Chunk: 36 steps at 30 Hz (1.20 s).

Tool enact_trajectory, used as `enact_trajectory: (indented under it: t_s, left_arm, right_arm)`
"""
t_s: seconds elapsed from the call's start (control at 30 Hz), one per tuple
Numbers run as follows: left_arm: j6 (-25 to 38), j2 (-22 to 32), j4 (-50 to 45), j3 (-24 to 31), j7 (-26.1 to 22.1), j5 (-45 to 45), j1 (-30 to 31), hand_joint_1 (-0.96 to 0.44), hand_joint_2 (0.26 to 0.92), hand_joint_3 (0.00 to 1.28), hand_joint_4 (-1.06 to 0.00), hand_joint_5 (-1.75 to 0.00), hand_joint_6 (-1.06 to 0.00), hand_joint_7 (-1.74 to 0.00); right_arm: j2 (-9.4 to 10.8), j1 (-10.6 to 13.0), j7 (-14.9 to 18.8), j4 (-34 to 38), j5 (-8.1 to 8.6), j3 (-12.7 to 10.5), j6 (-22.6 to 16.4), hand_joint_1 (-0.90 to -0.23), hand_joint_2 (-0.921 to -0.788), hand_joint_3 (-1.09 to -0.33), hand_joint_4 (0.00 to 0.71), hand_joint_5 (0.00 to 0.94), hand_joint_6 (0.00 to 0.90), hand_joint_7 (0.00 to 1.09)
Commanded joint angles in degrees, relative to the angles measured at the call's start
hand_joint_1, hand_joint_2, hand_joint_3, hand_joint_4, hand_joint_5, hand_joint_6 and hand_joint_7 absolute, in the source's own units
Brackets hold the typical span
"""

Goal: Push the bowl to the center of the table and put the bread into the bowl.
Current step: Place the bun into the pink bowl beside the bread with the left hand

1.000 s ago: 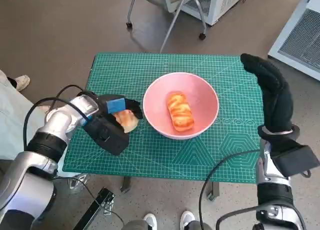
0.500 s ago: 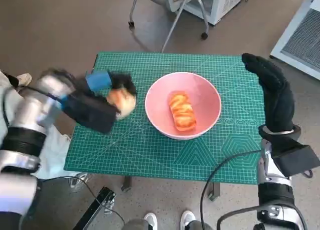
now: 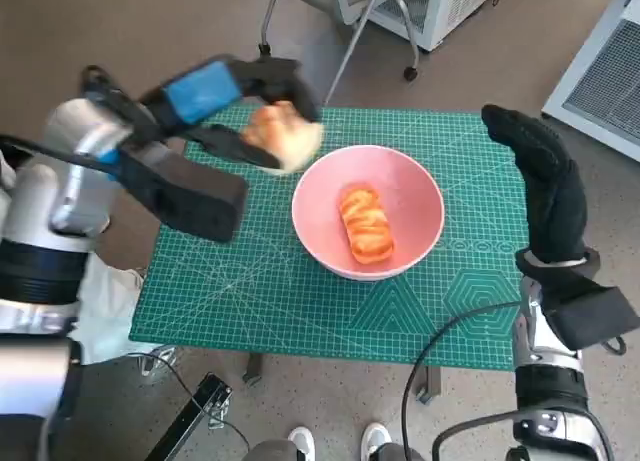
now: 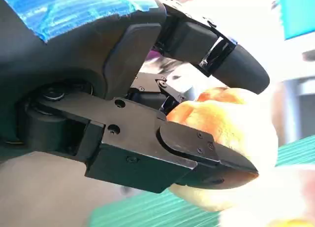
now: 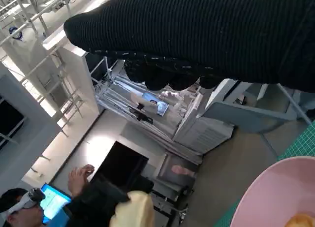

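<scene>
While the left hand (image 3: 225,91) clamps its fingers on one bread roll (image 3: 283,133) above the bowl's far-left rim, a second bread roll (image 3: 365,224) lies inside the single pink bowl (image 3: 420,186) mid-table, its long axis running near to far. Right of it, the gloved right hand (image 3: 545,181) hovers over the table's (image 3: 270,291) right edge, fingers straight and together, holding nothing.

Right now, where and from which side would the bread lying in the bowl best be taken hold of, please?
Probably from straight above, across its narrow middle: the bread lies lengthwise deep in the pink bowl, whose raised wall blocks any sideways approach.
</scene>
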Motion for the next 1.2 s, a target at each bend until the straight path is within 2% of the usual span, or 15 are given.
enact_trajectory:
  t_s: [0.03,0.23,0.27,0.3,0.33,0.37,0.4,0.47,0.57,0.7,1.0,1.2]
  left_arm:
    - [-3.12,-3.14,2.62,-1.57,1.47,-0.71,-1.65,0.0,0.921,0.11,-0.52,-1.24,-0.71,-1.17]
    - [-7.04,-5.48,8.51,-4.47,4.38,2.2,-2.86,0.0,0.921,0.19,-0.43,-1.32,-0.61,-1.28]
    - [-7.35,-5.69,9.32,-5.04,4.85,2.91,-3.11,-0.12,0.921,0.21,-0.42,-1.03,-0.56,-1.33]
    - [-7.27,-5.87,9.78,-5.78,5.07,3.87,-3.27,-0.17,0.921,0.21,-0.45,-0.88,-0.55,-1.35]
    - [-7.27,-5.98,10.17,-6.27,5.27,4.53,-3.42,-0.09,0.889,0.18,-0.47,-0.61,-0.53,-1.05]
    - [-6.92,-6.04,10.14,-6.84,5.16,5.37,-3.45,-0.03,0.882,0.14,-0.51,-0.41,-0.57,-0.77]
    - [-6.72,-6.07,10.19,-7.24,5.13,5.96,-3.5,-0.01,0.875,0.09,-0.51,-0.26,-0.6,-0.54]
    - [-6.19,-6.15,10.09,-7.83,4.51,6.71,-3.53,0.01,0.868,0.05,-0.51,-0.13,-0.62,-0.33]
    - [-5.78,-6.27,10.23,-8.26,4.07,7.1,-3.44,0.01,0.864,0.02,-0.5,-0.04,-0.63,-0.15]
    - [-6.36,-6.44,10.97,-8.07,3.56,6.17,-3.32,0.0,0.863,0.01,-0.49,-0.01,-0.64,-0.08]
    - [-7.21,-6.68,11.93,-8.29,3.95,6.13,-3.53,0.0,0.864,0.0,-0.51,-0.01,-0.69,-0.06]
    - [-7.9,-6.1,11.22,-8.14,4.75,6.7,-3.35,-0.02,0.863,0.0,-0.53,-0.01,-0.72,-0.06]
  right_arm:
    - [0.36,0.65,0.25,0.42,-0.08,0.26,0.82,-0.577,-0.921,-0.808,0.386,0.003,0.038,0.74]
    - [0.42,1.18,0.07,-0.67,-0.18,0.37,1.03,-0.58,-0.921,-0.808,0.386,0.003,0.037,0.74]
    - [0.41,1.25,0.05,-0.84,-0.19,0.37,1.09,-0.58,-0.921,-0.807,0.386,0.003,0.037,0.74]
    - [0.32,1.37,0.03,-1.08,-0.19,0.33,1.14,-0.581,-0.921,-0.807,0.386,0.003,0.037,0.74]
    - [0.28,1.43,0.0,-1.25,-0.22,0.3,1.19,-0.581,-0.921,-0.807,0.386,0.003,0.037,0.74]
    - [0.17,1.53,0.03,-1.48,-0.18,0.24,1.23,-0.582,-0.921,-0.807,0.386,0.003,0.037,0.74]
    - [0.12,1.6,0.04,-1.63,-0.16,0.2,1.28,-0.581,-0.921,-0.806,0.386,0.003,0.037,0.74]
    - [-0.08,1.74,0.17,-1.84,0.0,0.04,1.26,-0.581,-0.921,-0.806,0.387,0.003,0.037,0.74]
    - [-0.35,1.82,0.29,-1.72,0.17,-0.19,1.08,-0.581,-0.921,-0.805,0.387,0.003,0.038,0.74]
    - [-0.54,1.96,-0.01,-1.54,-0.21,-0.34,0.71,-0.582,-0.921,-0.804,0.387,0.003,0.039,0.74]
    - [-0.4,1.88,-0.94,-1.05,-1.3,-0.32,0.17,-0.578,-0.921,-0.805,0.382,0.0,0.039,0.73]
    - [-0.12,1.62,-0.42,-0.55,-0.59,-0.29,0.21,-0.578,-0.921,-0.806,0.381,0.0,0.04,0.73]
